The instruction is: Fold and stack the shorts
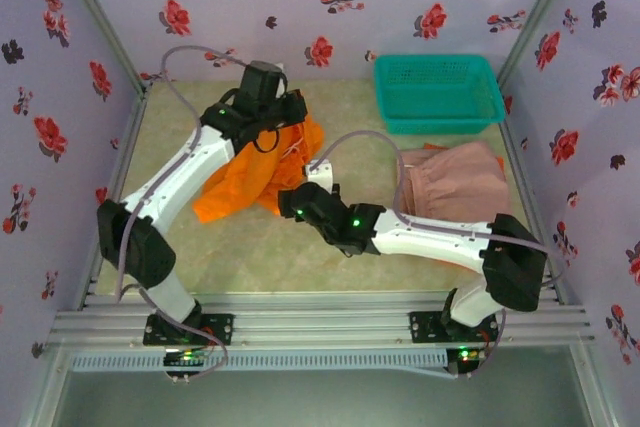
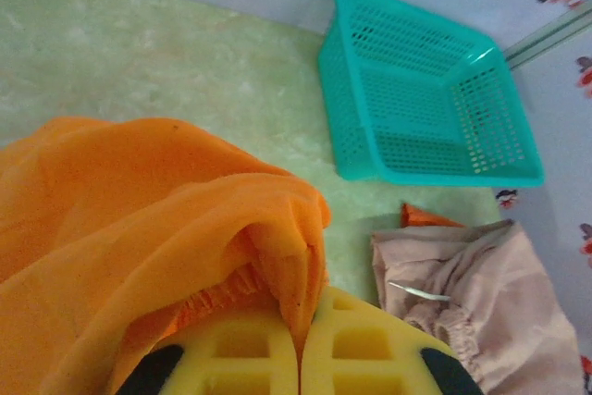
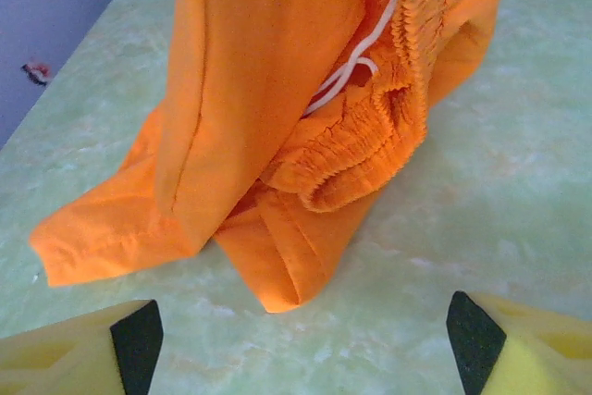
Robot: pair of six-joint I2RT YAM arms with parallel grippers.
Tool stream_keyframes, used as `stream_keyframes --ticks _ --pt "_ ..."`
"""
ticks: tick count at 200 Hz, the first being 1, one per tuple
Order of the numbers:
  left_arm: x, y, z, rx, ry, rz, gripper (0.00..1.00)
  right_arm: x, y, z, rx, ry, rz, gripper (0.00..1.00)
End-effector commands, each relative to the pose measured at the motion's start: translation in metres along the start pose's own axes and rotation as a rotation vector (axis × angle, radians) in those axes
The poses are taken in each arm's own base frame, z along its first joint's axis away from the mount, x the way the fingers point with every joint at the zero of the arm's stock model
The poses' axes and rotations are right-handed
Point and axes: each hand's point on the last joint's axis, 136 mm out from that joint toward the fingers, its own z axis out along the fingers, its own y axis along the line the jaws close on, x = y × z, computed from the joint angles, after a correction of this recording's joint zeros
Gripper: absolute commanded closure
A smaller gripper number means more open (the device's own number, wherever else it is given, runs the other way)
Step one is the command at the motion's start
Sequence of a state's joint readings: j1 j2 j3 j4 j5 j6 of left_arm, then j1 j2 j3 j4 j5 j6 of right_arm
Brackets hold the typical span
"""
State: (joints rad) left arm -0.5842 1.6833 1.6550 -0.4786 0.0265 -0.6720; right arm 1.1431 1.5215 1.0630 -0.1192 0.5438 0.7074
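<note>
Bright orange shorts (image 1: 250, 182) hang bunched from my left gripper (image 1: 272, 119), their lower end trailing on the table. In the left wrist view the yellow pads of the left gripper (image 2: 301, 321) are shut on a fold of these orange shorts (image 2: 139, 219). My right gripper (image 1: 292, 205) stands open just in front of the cloth's low corner. In the right wrist view the orange shorts (image 3: 250, 90) show a waistband and white drawstring, with the right gripper (image 3: 296, 344) holding nothing. Dusty pink shorts (image 1: 455, 182) lie at the right, over another folded orange garment (image 2: 421, 217).
A teal mesh basket (image 1: 437, 92) stands at the back right, empty, just behind the pink shorts (image 2: 472, 284). Floral walls close in the table on three sides. Bare green tabletop (image 1: 260, 257) lies between the orange cloth and the arm bases.
</note>
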Motion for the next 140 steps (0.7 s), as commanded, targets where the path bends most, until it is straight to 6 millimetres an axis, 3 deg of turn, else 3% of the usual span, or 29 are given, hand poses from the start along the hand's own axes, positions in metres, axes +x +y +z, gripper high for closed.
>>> stream_keyframes --ticks 1,44,71,140 --pt "-0.024 -0.008 0.004 0.030 -0.073 -0.020 1.00 0.003 -0.021 0.010 0.079 0.006 0.121 0.20" --pt "-0.027 0.021 0.014 -0.012 -0.074 -0.057 1.00 0.005 -0.027 0.054 0.061 0.084 0.315 0.25" --pt "-0.029 0.024 0.010 -0.007 -0.093 -0.062 1.00 0.012 -0.014 0.078 -0.014 0.139 0.443 0.25" --pt "-0.032 0.029 0.002 -0.001 -0.112 -0.067 1.00 0.021 -0.011 0.129 -0.077 0.183 0.619 0.30"
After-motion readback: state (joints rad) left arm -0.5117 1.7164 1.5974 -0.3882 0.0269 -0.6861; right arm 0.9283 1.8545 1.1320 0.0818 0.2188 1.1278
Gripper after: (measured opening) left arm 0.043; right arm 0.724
